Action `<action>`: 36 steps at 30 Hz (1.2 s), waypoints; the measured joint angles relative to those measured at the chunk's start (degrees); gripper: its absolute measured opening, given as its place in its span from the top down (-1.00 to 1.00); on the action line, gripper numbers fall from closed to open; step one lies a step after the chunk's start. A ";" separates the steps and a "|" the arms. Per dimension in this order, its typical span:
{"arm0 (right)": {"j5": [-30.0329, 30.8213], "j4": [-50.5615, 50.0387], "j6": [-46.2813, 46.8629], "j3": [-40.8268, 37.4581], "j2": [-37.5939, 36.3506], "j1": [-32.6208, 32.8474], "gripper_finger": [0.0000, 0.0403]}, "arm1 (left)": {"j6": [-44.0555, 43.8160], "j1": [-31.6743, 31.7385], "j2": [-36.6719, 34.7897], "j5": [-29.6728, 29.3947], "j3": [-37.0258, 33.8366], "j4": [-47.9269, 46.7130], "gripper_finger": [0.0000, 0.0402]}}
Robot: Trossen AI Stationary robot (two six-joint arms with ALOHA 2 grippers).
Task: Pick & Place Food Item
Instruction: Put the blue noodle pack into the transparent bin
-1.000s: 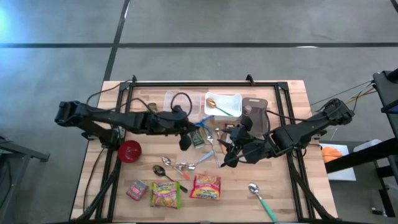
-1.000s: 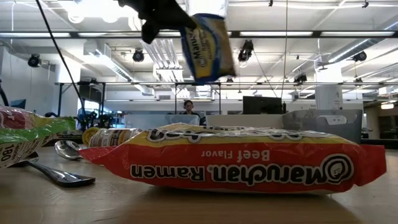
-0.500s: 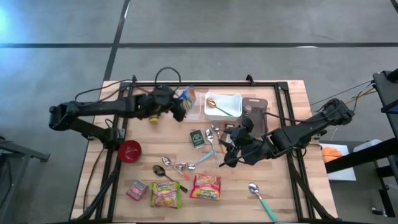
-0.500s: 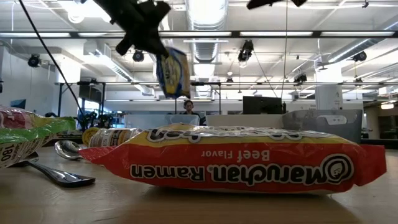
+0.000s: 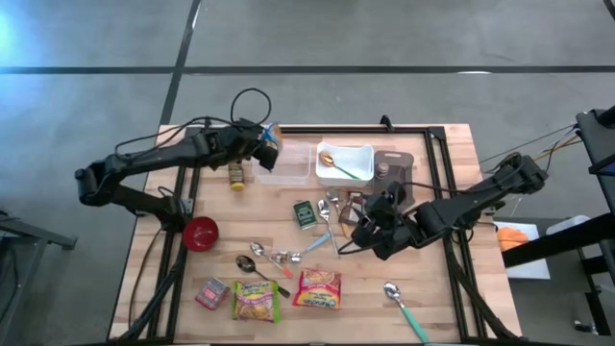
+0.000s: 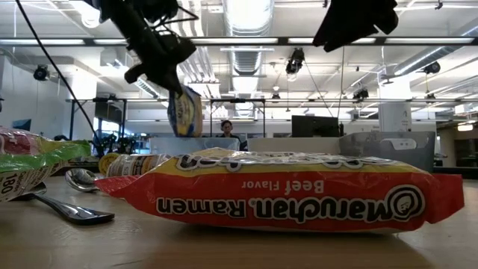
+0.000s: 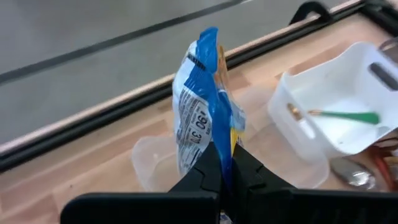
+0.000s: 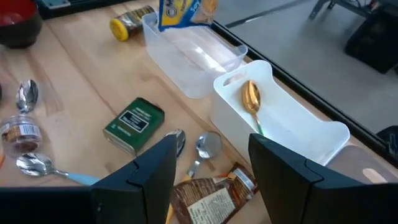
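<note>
Left claw (image 5: pixel 266 146) pinches blue packet (image 7: pixel 205 106) above clear tub (image 5: pixel 285 163).

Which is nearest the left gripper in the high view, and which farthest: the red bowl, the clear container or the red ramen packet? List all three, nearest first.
Measured from the left gripper, which holds a blue packet:
1. Clear container, directly beside the gripper at the table's far edge.
2. Red bowl, left side, mid-table.
3. Red ramen packet, near edge.
</note>
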 joint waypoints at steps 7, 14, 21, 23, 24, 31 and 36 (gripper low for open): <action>-0.03 0.20 2.33 -0.72 -1.67 0.11 0.01 | -1.85 0.20 2.37 -1.54 -3.82 0.85 1.00; -0.07 0.48 2.60 -1.42 -1.77 0.11 0.01 | -3.17 0.20 3.28 -3.02 -7.27 3.33 1.00; -0.10 0.50 2.51 -1.48 -1.77 0.11 0.01 | -4.19 0.20 3.28 -3.13 -9.10 4.51 1.00; -0.12 0.52 2.47 -1.48 -1.77 0.11 0.01 | -4.19 0.20 3.28 -3.15 -9.68 4.80 1.00; -0.12 0.52 2.47 -1.48 -1.77 0.11 0.01 | -4.22 0.20 3.28 -3.13 -10.13 5.21 1.00; -0.16 0.55 2.36 -1.48 -1.77 0.11 0.01 | -4.61 0.20 3.27 -3.06 -12.31 6.36 1.00; -0.27 0.55 2.33 -1.48 -1.71 0.12 0.01 | -4.59 0.20 3.24 -2.93 -12.83 6.67 1.00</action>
